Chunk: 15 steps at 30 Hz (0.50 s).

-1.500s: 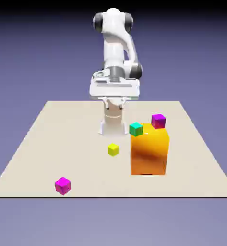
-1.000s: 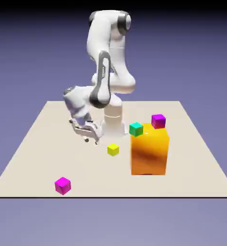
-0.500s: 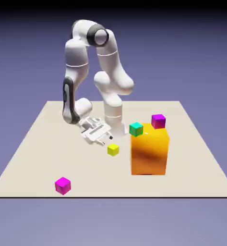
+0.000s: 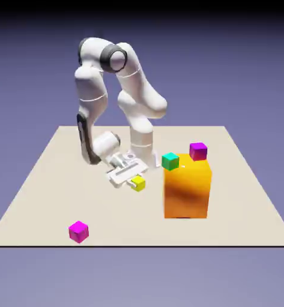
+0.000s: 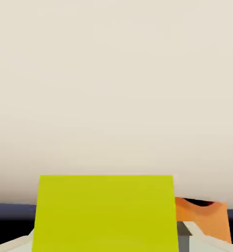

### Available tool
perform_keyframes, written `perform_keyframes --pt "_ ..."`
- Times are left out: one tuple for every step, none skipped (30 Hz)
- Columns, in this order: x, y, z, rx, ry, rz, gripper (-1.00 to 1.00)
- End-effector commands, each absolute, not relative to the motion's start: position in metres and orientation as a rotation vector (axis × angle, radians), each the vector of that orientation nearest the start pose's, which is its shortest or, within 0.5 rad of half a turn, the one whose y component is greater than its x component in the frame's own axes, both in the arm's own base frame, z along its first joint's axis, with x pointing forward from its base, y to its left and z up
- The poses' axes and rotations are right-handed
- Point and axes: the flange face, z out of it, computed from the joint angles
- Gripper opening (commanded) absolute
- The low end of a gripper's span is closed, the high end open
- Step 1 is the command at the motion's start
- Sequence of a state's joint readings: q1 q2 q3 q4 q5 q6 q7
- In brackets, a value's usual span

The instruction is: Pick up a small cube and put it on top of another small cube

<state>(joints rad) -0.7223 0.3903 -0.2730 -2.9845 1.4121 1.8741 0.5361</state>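
Exterior view: the small yellow cube [image 4: 138, 183] is at the gripper [image 4: 137, 181], a little nearer the camera than the robot's base and to the left of the big orange block [image 4: 186, 190].
Hand state: clenched on the yellow cube, which sits between the fingers (its flat face, large in the hand view, hides most of them).
Cube height: whether its underside touches the table [image 4: 42, 192] or hangs just above it, I cannot tell.
Hand view: the yellow face fills the lower middle, a pale finger part shows on either side, and part of the orange block shows beyond, at the lower right.
Orange block: upright on the table, to the exterior view's right of the yellow cube and apart from it.
Teal-green cube: [image 4: 170, 161] seen against the block's upper left corner; whether it rests there is unclear.
Far magenta cube: [image 4: 198, 151] at the block's far top edge, right of the teal-green one (on top or behind, I cannot tell).
Near magenta cube: [image 4: 78, 232] at the table's near left, well apart from the others.
Arm: [image 4: 91, 84] bent over to the exterior view's left, its hand reaching low and tilted toward the yellow cube.
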Motion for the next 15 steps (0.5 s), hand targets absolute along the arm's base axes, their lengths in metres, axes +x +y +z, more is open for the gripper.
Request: perform_keyframes --pt "0.122 -0.103 0.093 -0.042 2.087 1.041 -1.0" --pt "0.126 -0.112 0.092 -0.035 2.083 1.039 -1.0" --pt "0.133 -0.124 0.09 -0.027 2.077 1.037 -1.0" --pt "0.141 -0.136 0.087 -0.02 2.073 1.035 -1.0" --pt "0.149 -0.148 0.085 -0.014 2.068 1.034 -1.0" --pt "0.157 -0.16 0.083 -0.01 2.064 1.032 -1.0" --pt "0.165 -0.172 0.082 -0.007 2.06 1.031 -1.0" --pt "0.172 -0.184 0.08 -0.004 2.056 1.031 -1.0" --pt "0.18 -0.195 0.079 -0.004 2.053 1.031 -1.0" --pt "0.189 -0.207 0.078 -0.004 2.05 1.031 -1.0" --pt "0.197 -0.218 0.078 -0.006 2.047 1.032 -1.0" --pt "0.205 -0.229 0.077 -0.009 2.045 1.033 -1.0" --pt "0.214 -0.24 0.077 -0.013 2.043 1.035 -1.0" --pt "0.222 -0.25 0.078 -0.019 2.042 1.038 -1.0" --pt "0.231 -0.26 0.078 -0.026 2.041 1.041 -1.0"
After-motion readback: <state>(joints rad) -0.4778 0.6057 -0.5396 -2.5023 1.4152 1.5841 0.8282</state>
